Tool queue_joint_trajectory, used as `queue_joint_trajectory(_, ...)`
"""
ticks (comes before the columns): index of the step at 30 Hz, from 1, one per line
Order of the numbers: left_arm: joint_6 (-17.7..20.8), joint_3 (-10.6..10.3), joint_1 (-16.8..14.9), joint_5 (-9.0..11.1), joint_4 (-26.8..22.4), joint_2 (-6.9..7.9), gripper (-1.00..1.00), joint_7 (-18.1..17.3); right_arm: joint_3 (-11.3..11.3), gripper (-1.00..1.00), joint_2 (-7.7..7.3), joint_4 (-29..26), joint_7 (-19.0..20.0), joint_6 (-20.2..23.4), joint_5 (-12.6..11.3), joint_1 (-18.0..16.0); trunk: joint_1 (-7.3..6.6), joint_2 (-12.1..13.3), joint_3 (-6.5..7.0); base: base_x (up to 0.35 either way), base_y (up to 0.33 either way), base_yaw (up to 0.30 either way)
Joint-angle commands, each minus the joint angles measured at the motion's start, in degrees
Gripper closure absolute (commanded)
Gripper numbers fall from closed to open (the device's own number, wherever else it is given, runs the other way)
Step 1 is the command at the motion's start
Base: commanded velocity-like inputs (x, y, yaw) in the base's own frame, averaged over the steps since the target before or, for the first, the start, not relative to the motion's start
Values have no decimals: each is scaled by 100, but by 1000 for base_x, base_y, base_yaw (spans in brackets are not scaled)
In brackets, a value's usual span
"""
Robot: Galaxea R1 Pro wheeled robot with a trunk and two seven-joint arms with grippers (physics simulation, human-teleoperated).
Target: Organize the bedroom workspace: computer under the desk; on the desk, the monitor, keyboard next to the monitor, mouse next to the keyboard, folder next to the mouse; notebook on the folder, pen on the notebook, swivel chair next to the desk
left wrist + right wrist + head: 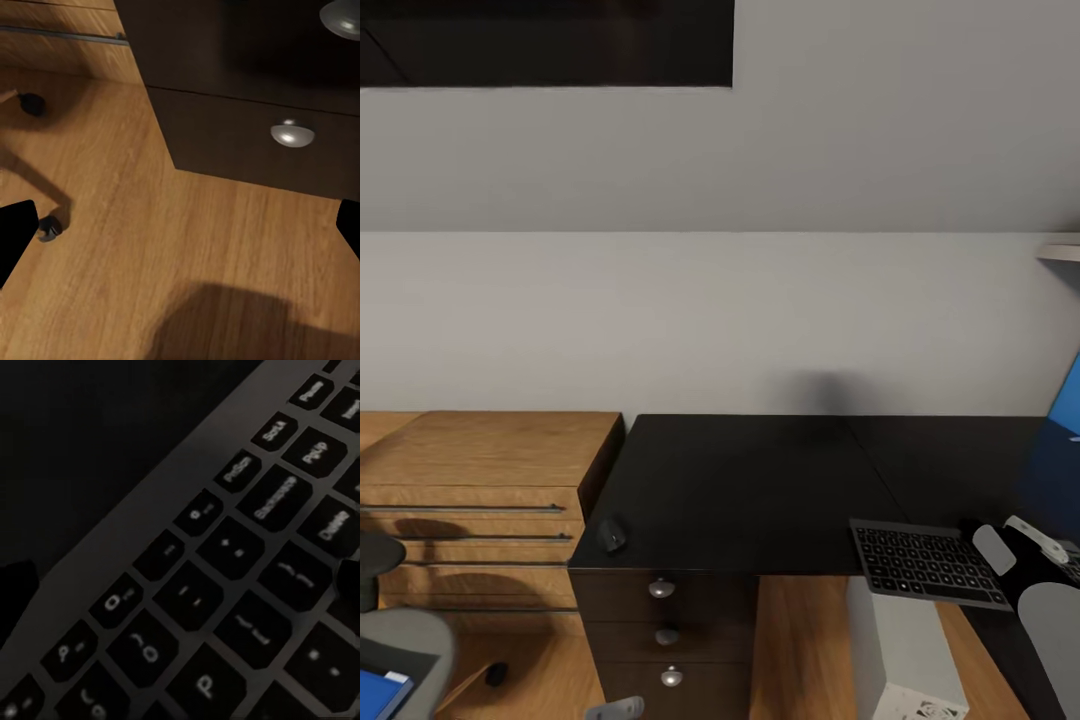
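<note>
The black desk (750,480) fills the middle. The mouse (612,535) lies at its front left corner. The keyboard (925,562) rests at the front edge on the right, and its keys (225,585) lie close under my open right gripper (182,581). My right arm (1040,590) reaches in over the keyboard's right end. The computer (905,650) stands on the floor below the keyboard. At lower left is the swivel chair (405,635) with the blue folder (380,692) on its seat. My left gripper (184,229) hangs open over the wood floor. The monitor shows at the right edge; notebook and pen are out of view.
A light wood drawer chest (480,500) adjoins the desk's left side. The dark drawer unit with silver knobs (665,630) sits under the desk, close ahead of the left gripper (292,135). A chair caster (49,227) is nearby. The monitor's blue screen (1068,395) is at the right edge.
</note>
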Motion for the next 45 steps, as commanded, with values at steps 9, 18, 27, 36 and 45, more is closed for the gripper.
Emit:
queue_joint_trajectory(9, 11, -3, -8, 49, 26, 30, -100, 37, -32, -100, 4, 127, -15, 19, -139, 2, 0, -3, 7, 0, 0, 89)
queue_joint_trajectory(18, 9, -7, -8, 49, 34, 35, -100, 33, -33, -100, 4, 127, -15, 19, -139, 2, 0, -3, 10, -68, 74, 14)
queue_joint_trajectory(27, 15, -14, -8, 50, 43, 35, -100, 38, -32, -100, 4, 127, -7, 19, -139, 2, 0, -3, 10, -51, 59, 0)
queue_joint_trajectory(36, 10, -23, -8, 50, 43, 35, -100, 43, -32, -100, 13, 134, -6, 19, -139, 2, 0, -3, 10, -5, 49, 0)
queue_joint_trajectory(45, 33, -29, -8, 50, 52, 25, -100, 35, -32, -100, 13, 136, -6, 19, -139, 2, 0, -3, 10, -21, 123, 0)
